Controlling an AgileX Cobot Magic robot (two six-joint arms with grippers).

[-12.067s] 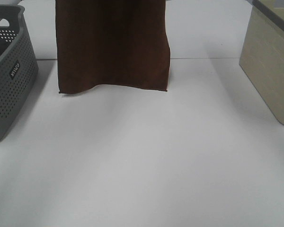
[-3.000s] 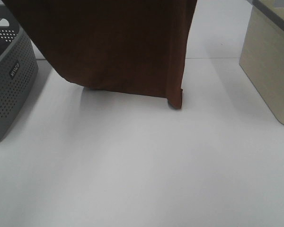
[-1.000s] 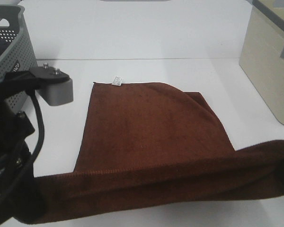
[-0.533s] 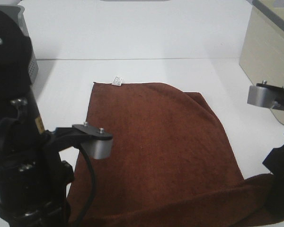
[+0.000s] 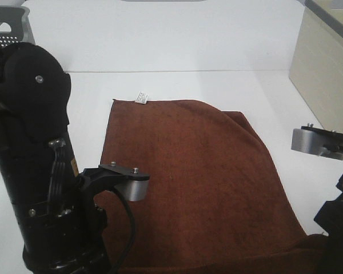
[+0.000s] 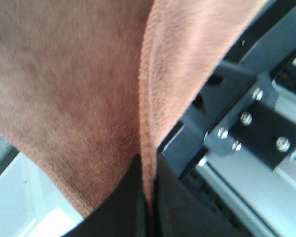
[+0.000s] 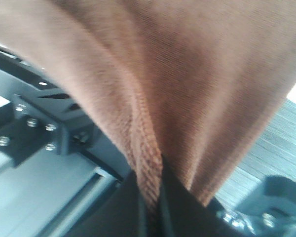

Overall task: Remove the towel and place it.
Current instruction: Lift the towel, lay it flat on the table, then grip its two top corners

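Observation:
The dark reddish-brown towel (image 5: 188,171) lies spread over the white table, its small white tag (image 5: 141,97) at the far left corner. Its near edge runs off the bottom of the exterior view, between my two arms. My left gripper (image 6: 148,197) is shut on the towel's hemmed edge (image 6: 148,123), as the left wrist view shows. My right gripper (image 7: 150,207) is shut on another stretch of the towel's edge (image 7: 143,128). In the exterior view the left arm (image 5: 40,171) stands at the near left and the right arm (image 5: 331,222) at the near right; both sets of fingertips are hidden there.
A grey perforated basket (image 5: 6,31) stands at the far left, mostly behind my left arm. A beige box (image 5: 326,68) stands at the right edge of the table. A white wall closes the back.
The towel came down from hanging and was laid over the table. In the last second both arms drew toward the near edge, pulling the folded near part flat.

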